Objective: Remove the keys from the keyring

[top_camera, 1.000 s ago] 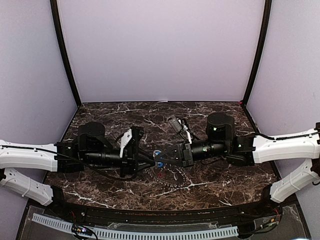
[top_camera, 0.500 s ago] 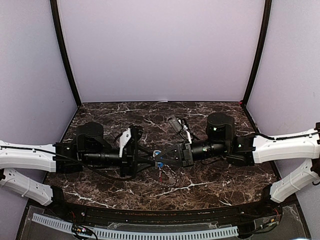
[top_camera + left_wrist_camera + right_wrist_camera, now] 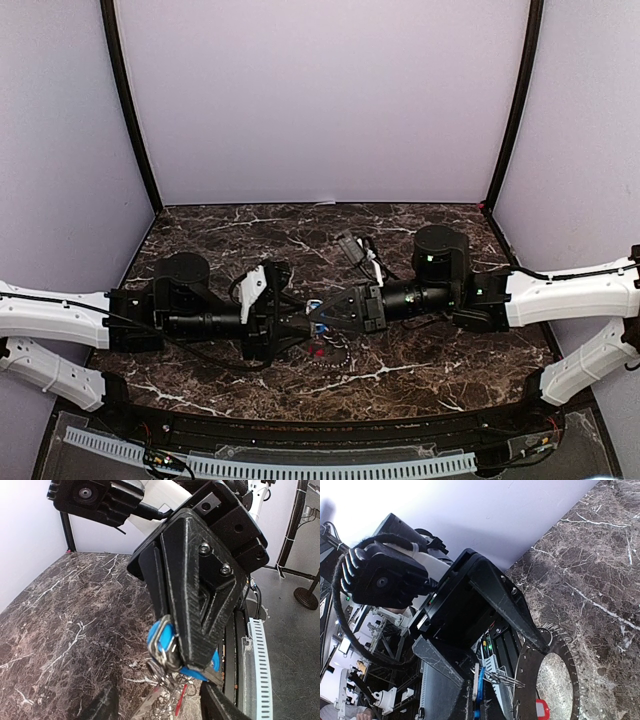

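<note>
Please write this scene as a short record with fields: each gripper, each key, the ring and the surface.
right gripper: shut on the blue key
left gripper: fingers apart, no clamp on anything visible
blue key: head pinched, held above the table
red key: low, at the edge of the keyring
keyring: toothed, grey, under both grippers
wire rings: hang from the blue key
table: dark marble

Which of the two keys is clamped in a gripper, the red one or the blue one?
The blue key: the right gripper is shut on its blue head. The red key sits lower, outside the fingers.
</note>
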{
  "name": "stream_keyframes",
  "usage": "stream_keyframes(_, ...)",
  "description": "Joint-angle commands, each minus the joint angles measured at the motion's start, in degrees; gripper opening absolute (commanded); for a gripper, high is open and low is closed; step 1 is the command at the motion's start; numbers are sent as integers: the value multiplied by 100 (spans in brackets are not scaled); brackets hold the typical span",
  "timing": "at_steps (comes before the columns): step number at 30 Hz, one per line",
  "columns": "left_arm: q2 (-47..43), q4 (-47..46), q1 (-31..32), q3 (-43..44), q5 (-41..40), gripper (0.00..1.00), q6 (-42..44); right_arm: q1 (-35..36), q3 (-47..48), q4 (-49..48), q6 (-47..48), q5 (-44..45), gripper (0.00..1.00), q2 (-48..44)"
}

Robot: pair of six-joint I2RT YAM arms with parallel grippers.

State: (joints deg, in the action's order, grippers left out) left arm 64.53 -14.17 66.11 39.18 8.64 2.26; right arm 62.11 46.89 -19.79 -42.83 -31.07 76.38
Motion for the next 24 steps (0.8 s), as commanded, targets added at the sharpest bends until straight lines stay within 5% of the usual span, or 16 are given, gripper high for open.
stream_keyframes(1,-271,-69,96,30,-310,57,161,-32,-25,-513,-74,102,0,-49)
stream_keyframes(24,-104,-506,367,147,-1128,19,486,-32,-82,-621,-205,13,0,-13)
